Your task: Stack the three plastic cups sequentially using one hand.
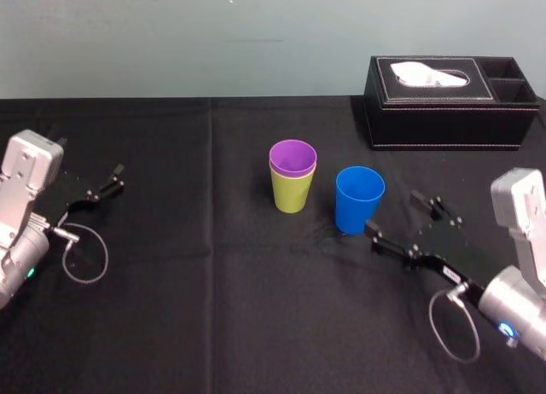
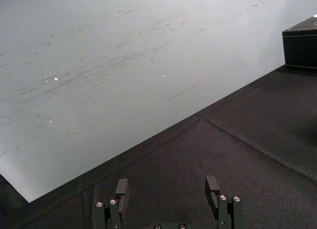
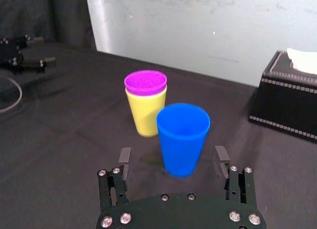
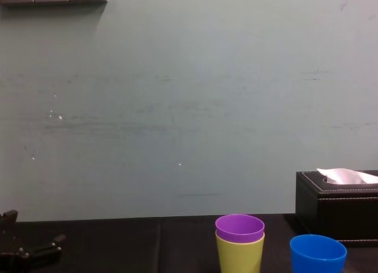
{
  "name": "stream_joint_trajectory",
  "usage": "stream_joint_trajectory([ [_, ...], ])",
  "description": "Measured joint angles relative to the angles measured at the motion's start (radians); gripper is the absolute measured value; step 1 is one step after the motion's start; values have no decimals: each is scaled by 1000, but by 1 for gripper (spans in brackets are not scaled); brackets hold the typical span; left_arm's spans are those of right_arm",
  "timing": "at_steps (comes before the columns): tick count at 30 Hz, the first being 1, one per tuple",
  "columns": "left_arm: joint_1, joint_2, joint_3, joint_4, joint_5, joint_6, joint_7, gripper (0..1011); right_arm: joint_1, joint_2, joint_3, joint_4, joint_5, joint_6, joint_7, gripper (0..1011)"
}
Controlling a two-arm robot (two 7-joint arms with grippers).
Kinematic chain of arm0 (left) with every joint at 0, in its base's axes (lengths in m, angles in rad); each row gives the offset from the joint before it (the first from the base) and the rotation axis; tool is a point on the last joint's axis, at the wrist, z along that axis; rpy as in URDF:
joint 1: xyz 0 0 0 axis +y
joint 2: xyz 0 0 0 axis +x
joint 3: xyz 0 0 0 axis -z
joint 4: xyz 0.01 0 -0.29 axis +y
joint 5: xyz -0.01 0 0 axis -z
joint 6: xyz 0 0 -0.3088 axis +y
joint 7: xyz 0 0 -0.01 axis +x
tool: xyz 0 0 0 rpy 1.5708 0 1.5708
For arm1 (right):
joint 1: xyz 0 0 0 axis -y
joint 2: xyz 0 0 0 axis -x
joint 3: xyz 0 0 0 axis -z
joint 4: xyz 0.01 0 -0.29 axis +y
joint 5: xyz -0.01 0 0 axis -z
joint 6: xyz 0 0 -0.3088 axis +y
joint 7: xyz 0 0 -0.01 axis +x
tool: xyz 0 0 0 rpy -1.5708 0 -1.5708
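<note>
The purple cup (image 1: 293, 158) sits nested inside the yellow-green cup (image 1: 291, 194) near the middle of the black table. Just to their right the blue cup (image 1: 358, 199) stands upright on its own. My right gripper (image 1: 405, 219) is open, a short way right of the blue cup, its jaws pointing toward it without touching. In the right wrist view the blue cup (image 3: 183, 138) stands just ahead of the open fingers (image 3: 124, 161), with the purple cup (image 3: 145, 82) and yellow-green cup (image 3: 145, 115) behind. My left gripper (image 1: 101, 188) rests open at the far left.
A black tissue box (image 1: 448, 100) with a white tissue stands at the back right of the table (image 1: 213, 309). A pale wall runs behind. Cables loop beside each wrist.
</note>
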Motion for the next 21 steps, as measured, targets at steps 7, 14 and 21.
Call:
stream_joint_trajectory([
  [7, 0, 0, 0, 0, 0, 0, 0, 1011, -14, 4, -9, 37, 3, -30, -6, 1004],
  [14, 0, 0, 0, 0, 0, 0, 0, 1011, 25, -32, -34, 88, -22, -40, -42, 1004],
  [21, 0, 0, 0, 0, 0, 0, 0, 1011, 66, -73, -57, 134, -50, -40, -70, 1004],
])
